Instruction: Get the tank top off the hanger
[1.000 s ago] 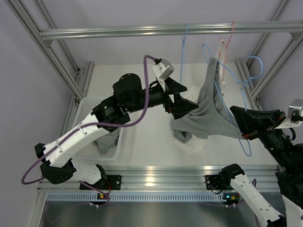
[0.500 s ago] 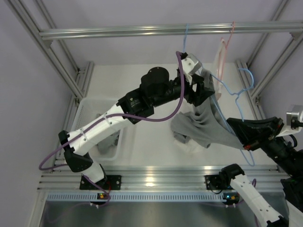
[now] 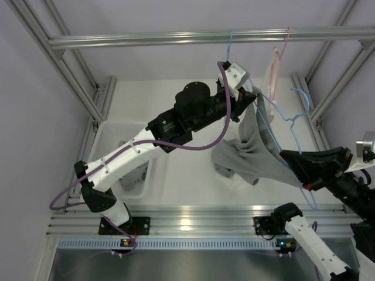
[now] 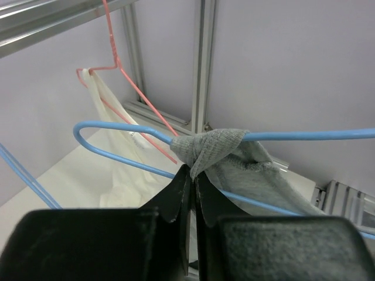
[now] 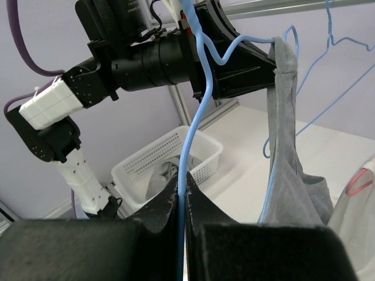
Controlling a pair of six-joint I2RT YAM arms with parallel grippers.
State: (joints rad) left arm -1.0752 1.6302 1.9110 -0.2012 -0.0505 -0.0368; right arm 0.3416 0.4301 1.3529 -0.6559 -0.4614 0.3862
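Note:
The grey tank top (image 3: 251,147) hangs from a blue wire hanger (image 3: 288,119), its lower part draping toward the table. In the left wrist view, one grey strap (image 4: 212,143) loops over the blue hanger (image 4: 304,134). My left gripper (image 4: 192,171) is shut on that strap just below the wire. From above, the left gripper (image 3: 255,100) sits at the garment's top. My right gripper (image 5: 183,186) is shut on the blue hanger (image 5: 193,111), whose wire runs up between its fingers, and the tank top (image 5: 286,175) hangs to its left. From above, the right gripper (image 3: 307,177) is low on the right.
A white basket (image 3: 111,136) with clothing stands at the left. A pink hanger (image 3: 278,56) carrying a white garment and a second blue hanger (image 3: 228,51) hang on the aluminium rail (image 3: 146,40). A white garment (image 3: 235,180) lies on the table under the tank top.
My left arm has swung toward the rail and to the right from the tank top's body to its strap, and its open jaws have shut there. The right gripper keeps its hold on the hanger.

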